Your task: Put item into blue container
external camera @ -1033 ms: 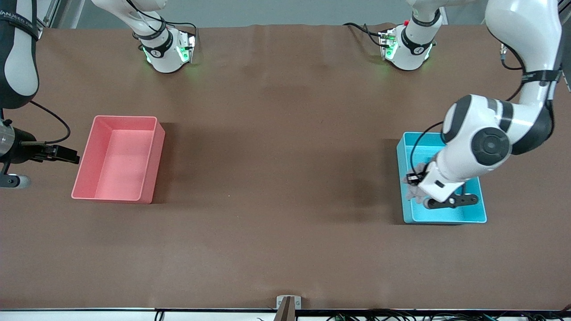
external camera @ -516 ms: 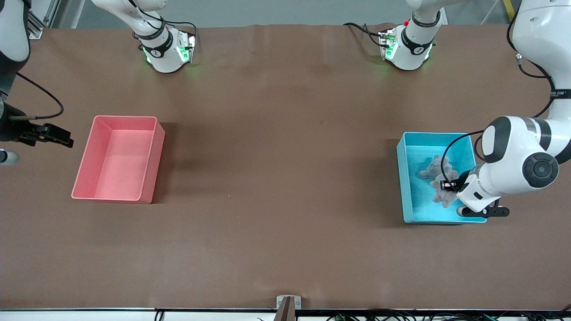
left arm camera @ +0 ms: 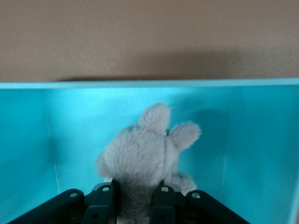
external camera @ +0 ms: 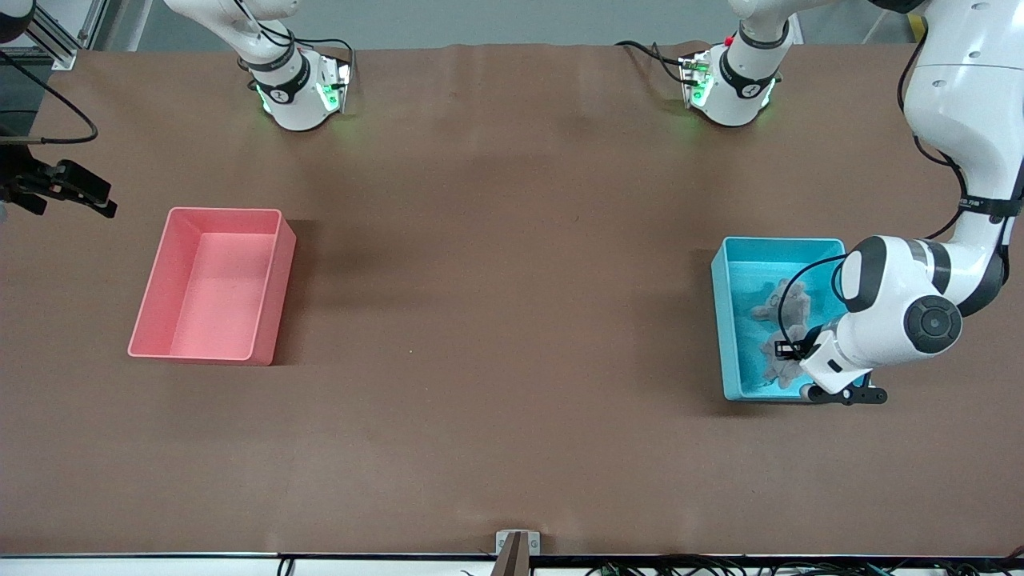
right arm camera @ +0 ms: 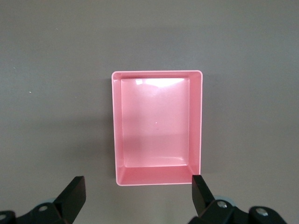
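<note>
My left gripper (left arm camera: 133, 205) pinched a grey plush toy (external camera: 782, 320) inside the blue container (external camera: 730, 320).

The blue container sat on the brown desk (external camera: 496, 320) toward my left arm's end, and the toy lay within its walls, its ears pointing away from my gripper, which was closed tight on its furry body. My right gripper (right arm camera: 135, 193) hung with its fingers spread wide, high over the desk beside the pink bin (external camera: 210, 284) at the right arm's end, where that arm was rising.
</note>
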Robot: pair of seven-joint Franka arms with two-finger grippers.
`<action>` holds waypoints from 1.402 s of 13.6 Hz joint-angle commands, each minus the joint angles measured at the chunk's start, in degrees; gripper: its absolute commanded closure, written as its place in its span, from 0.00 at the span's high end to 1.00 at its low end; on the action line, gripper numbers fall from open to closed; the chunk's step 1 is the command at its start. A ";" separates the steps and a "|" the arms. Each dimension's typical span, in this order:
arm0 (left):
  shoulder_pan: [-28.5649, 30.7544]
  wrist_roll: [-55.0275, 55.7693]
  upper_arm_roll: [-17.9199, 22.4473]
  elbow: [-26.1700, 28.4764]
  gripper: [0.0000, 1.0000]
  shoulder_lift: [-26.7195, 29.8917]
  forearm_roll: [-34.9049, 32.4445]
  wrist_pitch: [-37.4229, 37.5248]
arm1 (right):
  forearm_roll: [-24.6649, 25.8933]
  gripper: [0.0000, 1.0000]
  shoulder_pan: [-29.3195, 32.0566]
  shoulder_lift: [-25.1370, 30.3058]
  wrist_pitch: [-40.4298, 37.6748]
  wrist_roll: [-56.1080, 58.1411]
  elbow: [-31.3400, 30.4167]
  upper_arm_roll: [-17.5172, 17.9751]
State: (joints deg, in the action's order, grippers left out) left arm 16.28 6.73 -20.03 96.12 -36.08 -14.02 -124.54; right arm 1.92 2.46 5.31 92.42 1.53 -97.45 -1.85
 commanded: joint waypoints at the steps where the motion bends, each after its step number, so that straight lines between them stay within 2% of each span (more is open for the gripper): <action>1: 0.77 -0.93 -0.45 -0.32 0.27 -1.00 -1.01 -1.23 | 0.46 1.00 0.79 2.25 0.92 0.40 -2.13 0.88; 2: 0.77 -0.93 -0.45 -0.23 0.28 -1.27 -1.10 -1.67 | 0.37 1.00 0.88 2.25 0.83 0.31 -2.21 0.88; 4: 0.77 -0.93 -0.45 -0.14 0.37 -1.62 -1.10 -2.02 | -0.94 1.00 0.79 2.25 0.57 0.31 -2.30 0.88; 5: 0.86 -0.93 -0.45 -0.05 0.57 -1.88 -1.10 -2.63 | -1.04 1.00 0.62 2.25 0.48 0.31 -2.30 0.97; 6: 0.77 -1.01 -0.45 -0.05 0.92 -1.71 -1.01 -2.64 | -1.13 1.00 -0.08 2.25 0.39 0.40 -2.30 0.89; 7: 0.77 -0.93 -0.45 0.03 1.00 -1.01 -1.01 -2.20 | -1.13 1.00 -0.17 2.34 0.30 0.40 -2.30 0.88; 12: 1.21 -1.10 -1.41 0.30 1.00 8.46 0.22 8.50 | -2.09 1.00 -0.26 2.25 -0.22 1.01 -2.30 0.88; 17: 2.79 -2.24 -1.94 0.30 1.00 20.85 8.12 20.10 | -4.11 1.00 -0.09 2.34 -2.06 1.01 -2.30 0.71; 19: 5.42 -5.48 -1.94 0.21 1.00 25.69 12.06 23.71 | -4.12 1.00 -0.26 2.34 -3.03 0.93 -2.13 0.80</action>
State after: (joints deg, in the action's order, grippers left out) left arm 18.85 4.88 -21.45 94.63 -15.66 -5.64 -103.55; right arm -1.36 2.14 5.88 90.13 1.80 -98.17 -1.15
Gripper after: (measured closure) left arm 0.000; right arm 0.000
